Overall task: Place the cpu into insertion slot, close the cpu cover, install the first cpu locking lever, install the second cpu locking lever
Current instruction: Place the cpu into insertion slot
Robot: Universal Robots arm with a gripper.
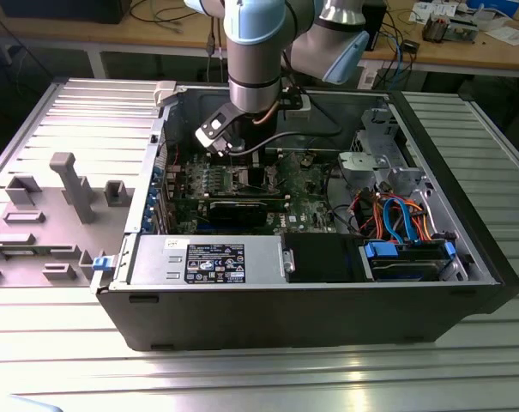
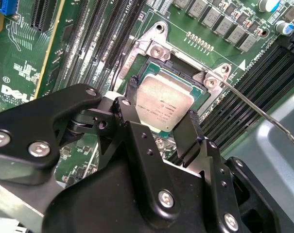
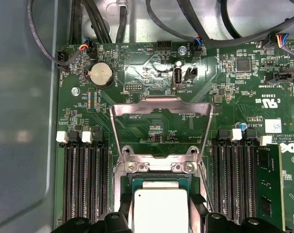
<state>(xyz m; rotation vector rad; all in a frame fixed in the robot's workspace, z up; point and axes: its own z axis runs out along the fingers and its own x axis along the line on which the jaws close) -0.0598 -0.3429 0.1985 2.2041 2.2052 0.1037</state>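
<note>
— Where's the cpu (image 2: 164, 104)?
— Right at the slot (image 2: 181, 69), metal top up. My gripper (image 2: 162, 110) pinches it by two opposite edges. Whether it's fully seated, I can't tell.
— And the cover (image 3: 161, 103)?
— Tipped open, swung back from the slot over the board (image 3: 137, 68).

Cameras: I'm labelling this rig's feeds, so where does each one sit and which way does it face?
Exterior view: off the arm, which shows here; it is above the open case, looking down into it.
Second wrist view: on the wrist, looking past the gripper at the cpu between its fingers.
First wrist view: on the wrist, facing the board and the open cover; the gripper shows.
Both wrist views share the cpu and the slot.
</note>
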